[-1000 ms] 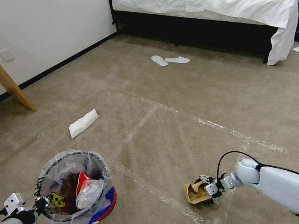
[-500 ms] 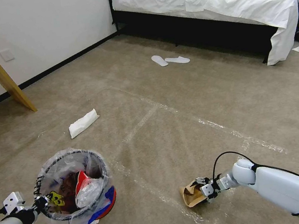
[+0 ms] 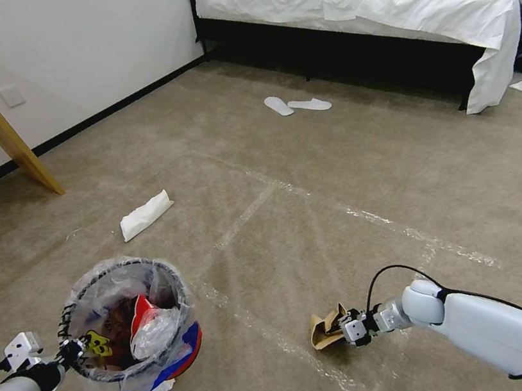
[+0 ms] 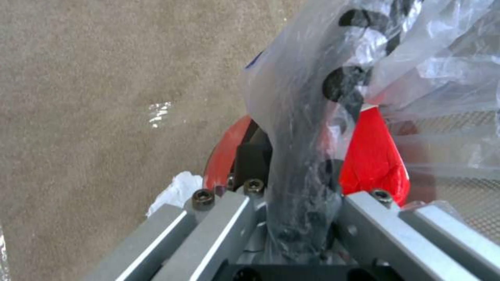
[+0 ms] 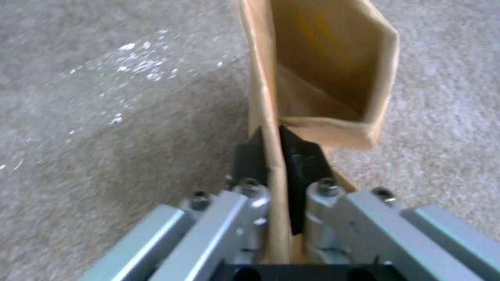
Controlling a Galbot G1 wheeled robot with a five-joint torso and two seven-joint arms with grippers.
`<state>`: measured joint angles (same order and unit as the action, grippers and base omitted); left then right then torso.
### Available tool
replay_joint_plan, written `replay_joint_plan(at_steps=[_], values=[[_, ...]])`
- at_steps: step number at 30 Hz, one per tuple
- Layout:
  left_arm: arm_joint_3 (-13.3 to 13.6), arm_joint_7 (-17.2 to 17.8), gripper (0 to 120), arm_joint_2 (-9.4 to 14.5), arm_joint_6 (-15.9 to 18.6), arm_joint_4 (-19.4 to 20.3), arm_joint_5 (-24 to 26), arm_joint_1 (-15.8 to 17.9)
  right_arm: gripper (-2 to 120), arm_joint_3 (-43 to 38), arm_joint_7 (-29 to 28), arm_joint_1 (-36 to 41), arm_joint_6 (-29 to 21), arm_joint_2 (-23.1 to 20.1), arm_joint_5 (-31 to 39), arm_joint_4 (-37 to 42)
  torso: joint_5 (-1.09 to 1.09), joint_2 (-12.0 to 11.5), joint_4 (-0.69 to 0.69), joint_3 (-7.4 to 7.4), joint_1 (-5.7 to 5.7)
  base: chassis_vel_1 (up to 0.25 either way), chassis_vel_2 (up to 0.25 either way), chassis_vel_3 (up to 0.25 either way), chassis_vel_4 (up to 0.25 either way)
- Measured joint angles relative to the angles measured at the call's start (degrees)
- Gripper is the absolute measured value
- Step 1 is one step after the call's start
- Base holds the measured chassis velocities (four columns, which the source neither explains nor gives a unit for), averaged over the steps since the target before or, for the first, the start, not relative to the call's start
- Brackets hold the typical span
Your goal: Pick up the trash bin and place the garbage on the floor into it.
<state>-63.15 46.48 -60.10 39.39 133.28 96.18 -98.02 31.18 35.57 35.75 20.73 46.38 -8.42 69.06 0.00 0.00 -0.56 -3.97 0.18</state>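
The right gripper (image 3: pixel 339 330) is clamped on the brown cardboard tray (image 3: pixel 324 330), low over the carpet (image 3: pixel 315 214), right of the trash bin (image 3: pixel 131 333). In the right wrist view the black pads (image 5: pixel 302 164) pinch one thin side wall of the tray (image 5: pixel 323 78), jaws nearly together with only that wall between them. Over on the left, the left gripper (image 3: pixel 70 355) grips the bin's near rim, by the yellow tag (image 3: pixel 99 347); the left wrist view has the mesh rim and crinkly liner (image 4: pixel 307 128) squeezed between its fingers.

That tray looks light and stiff enough to hang from one edge, but thin card can crease or tear at a pinch, and it may swing. A hold on the wall near a folded corner seems soundest. The bin looks light too, though the slick liner could slip. A white tissue pack (image 3: pixel 146 215) lies on the carpet beyond the bin, well apart from both arms.
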Motion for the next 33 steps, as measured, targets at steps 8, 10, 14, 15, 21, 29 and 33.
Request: replay_joint_plan(at_steps=[8, 10, 14, 15, 21, 29, 33], values=[[0.0, 0.2, 1, 0.7, -0.1, 0.3, 0.4, -0.1, 0, -9.1, -1.8, 1.0, -2.8, -0.2, 15.6, 5.2, 0.01, 0.0, 0.0, 0.0, 0.0, 0.0, 0.0, 0.0, 0.0], [0.0, 0.3, 1, 0.8, -0.1, 0.4, 0.5, -0.1, 0, -10.4, -2.4, 1.1, -3.3, -0.3, 17.9, 6.2, 0.01, 0.0, 0.01, 0.0, 0.0, 0.0, 0.0, 0.0, 0.0], [0.0, 0.5, 1, 1.9, -0.2, 0.7, 1.3, 0.0, 0, -18.3, -6.7, 1.2, -4.5, -0.8, 34.2, 12.1, -0.01, 0.0, 0.01, 0.0, 0.0, 0.0, 0.0, 0.0, 0.0], [0.0, 0.5, 1, 1.9, -0.2, 0.7, 1.3, 0.0, 0, -18.3, -6.7, 1.2, -4.5, -0.8, 34.2, 12.1, -0.01, 0.0, 0.01, 0.0, 0.0, 0.0, 0.0, 0.0, 0.0], [-0.3, 1.2, 1, 3.7, -0.3, 0.8, 3.2, 0.5, 0, -24.2, -14.3, -2.1, -4.3, 0.7, 57.9, 23.3, 0.0, 0.0, 0.0, 0.0, 0.0, 0.0, 0.0, 0.0, 0.0], [-0.1, 1.5, 1, 4.3, -0.4, 0.7, 3.6, 0.2, 0, -19.8, -13.3, -12.0, -6.0, 2.9, 70.2, 32.8, 0.0, 0.0, 0.0, 0.0, 0.0, 0.0, 0.0, 0.0, 0.0], [-0.3, 1.5, 1, 4.1, -0.4, 0.5, 3.6, 0.0, 0, -16.8, -10.4, -17.1, -6.5, 3.9, 72.1, 34.4, -0.01, 0.0, 0.0, 0.0, 0.0, 0.0, 0.0, 0.0, 0.0]])
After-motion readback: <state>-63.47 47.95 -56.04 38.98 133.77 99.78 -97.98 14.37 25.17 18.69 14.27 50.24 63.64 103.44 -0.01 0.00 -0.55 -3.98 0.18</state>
